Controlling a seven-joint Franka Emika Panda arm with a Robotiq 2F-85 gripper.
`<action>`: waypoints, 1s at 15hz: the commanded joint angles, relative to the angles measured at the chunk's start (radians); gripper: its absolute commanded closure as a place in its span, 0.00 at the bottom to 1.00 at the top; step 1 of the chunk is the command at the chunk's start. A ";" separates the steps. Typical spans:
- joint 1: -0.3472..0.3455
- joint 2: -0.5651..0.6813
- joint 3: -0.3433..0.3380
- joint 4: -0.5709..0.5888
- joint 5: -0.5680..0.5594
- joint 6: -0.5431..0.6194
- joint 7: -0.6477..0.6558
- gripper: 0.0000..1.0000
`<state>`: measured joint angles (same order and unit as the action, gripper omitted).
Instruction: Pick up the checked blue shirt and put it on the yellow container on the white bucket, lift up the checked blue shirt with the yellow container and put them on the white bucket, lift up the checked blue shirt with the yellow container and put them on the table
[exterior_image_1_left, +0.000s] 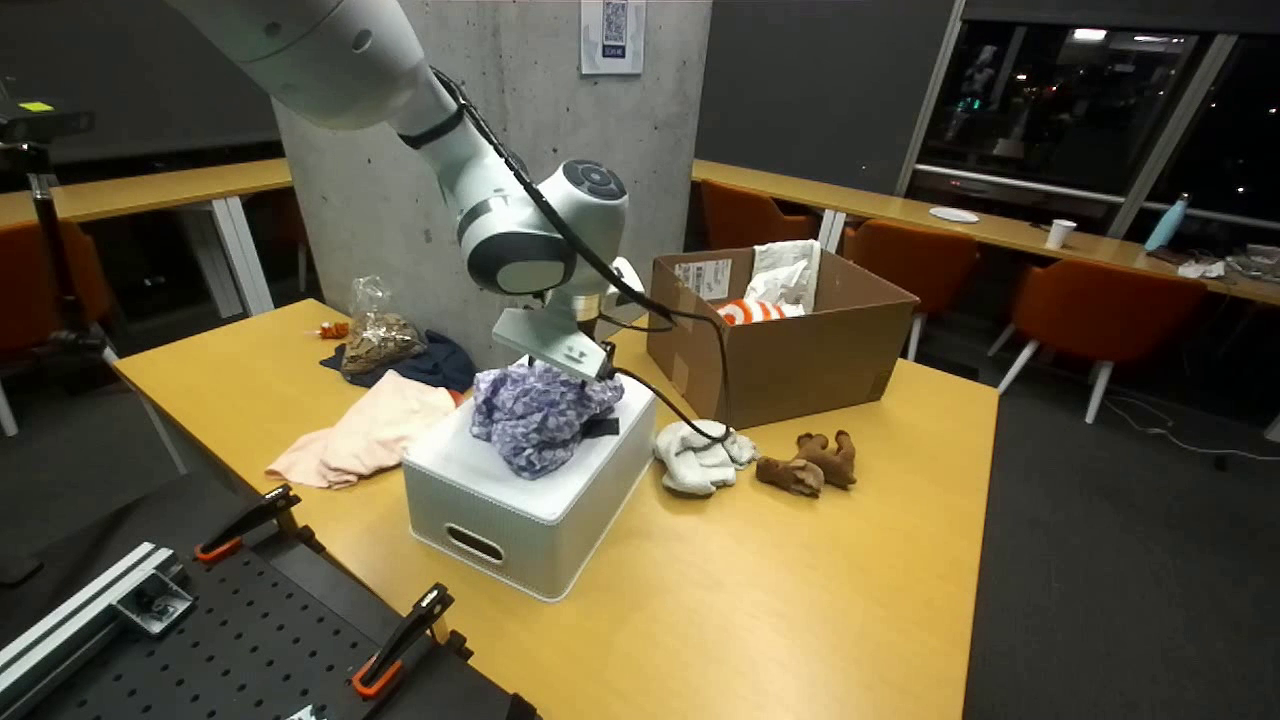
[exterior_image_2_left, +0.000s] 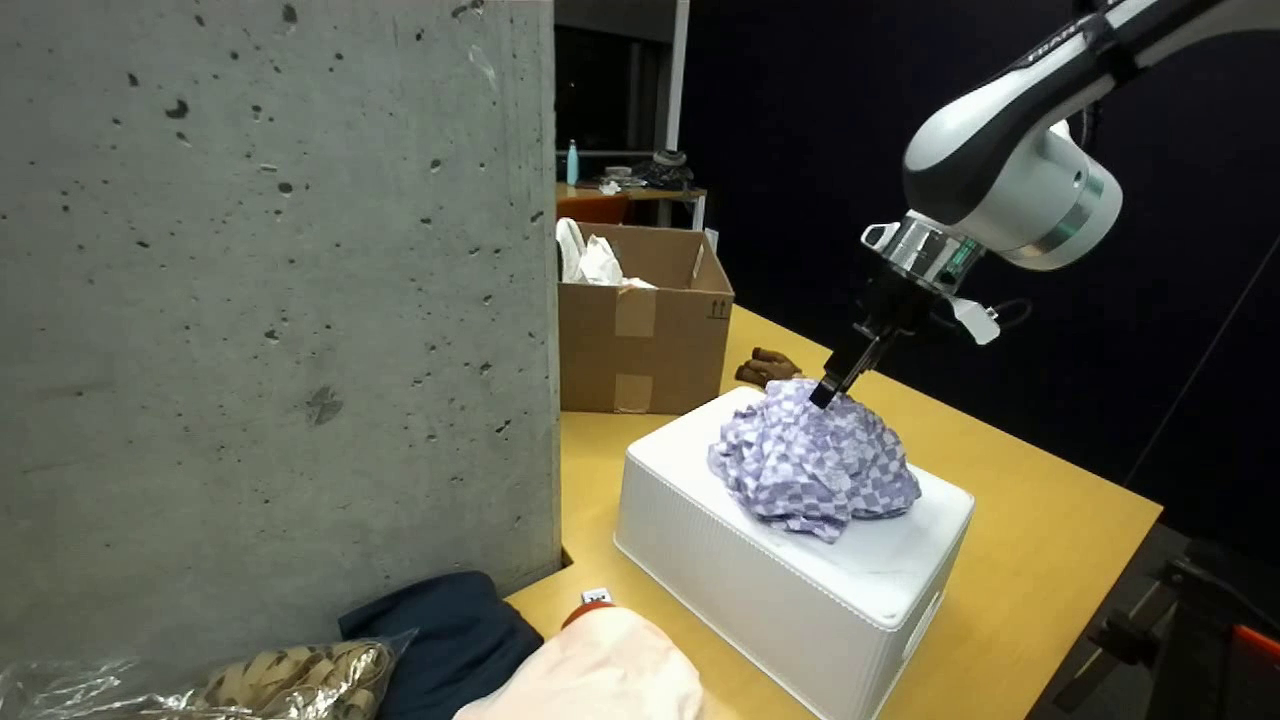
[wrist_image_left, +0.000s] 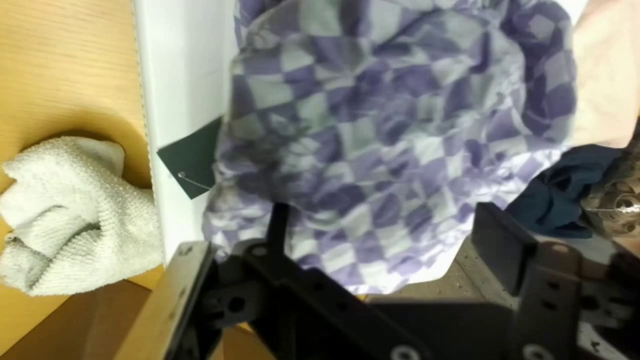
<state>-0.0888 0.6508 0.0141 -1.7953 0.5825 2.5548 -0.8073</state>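
A crumpled blue-purple and white checked shirt (exterior_image_1_left: 541, 418) lies on top of the white bucket (exterior_image_1_left: 500, 540), an upturned ribbed box with a handle slot. The shirt also shows in an exterior view (exterior_image_2_left: 810, 460) and in the wrist view (wrist_image_left: 380, 115), where a dark tag (wrist_image_left: 192, 159) sticks out from it. My gripper (wrist_image_left: 382, 225) is open in the wrist view, its fingers wide apart with nothing clamped between them. In an exterior view the gripper (exterior_image_2_left: 832, 390) points down at the top of the shirt; I cannot tell whether it touches. The yellow container is out of view or hidden.
A brown cardboard box (exterior_image_1_left: 800, 365) with cloths stands behind the bucket. A white cloth (exterior_image_1_left: 700, 458) and a brown plush toy (exterior_image_1_left: 812, 465) lie beside it. A pink cloth (exterior_image_1_left: 370, 430), dark cloth (exterior_image_1_left: 445, 362) and plastic bag (exterior_image_1_left: 380, 340) lie by the concrete pillar (exterior_image_2_left: 280, 300).
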 joint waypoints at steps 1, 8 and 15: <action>0.031 -0.091 -0.019 -0.057 -0.221 -0.054 0.239 0.00; 0.025 -0.034 0.038 0.045 -0.415 -0.206 0.426 0.00; 0.004 0.114 0.062 0.174 -0.414 -0.239 0.414 0.35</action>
<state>-0.0549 0.7015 0.0464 -1.7064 0.1966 2.3558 -0.4048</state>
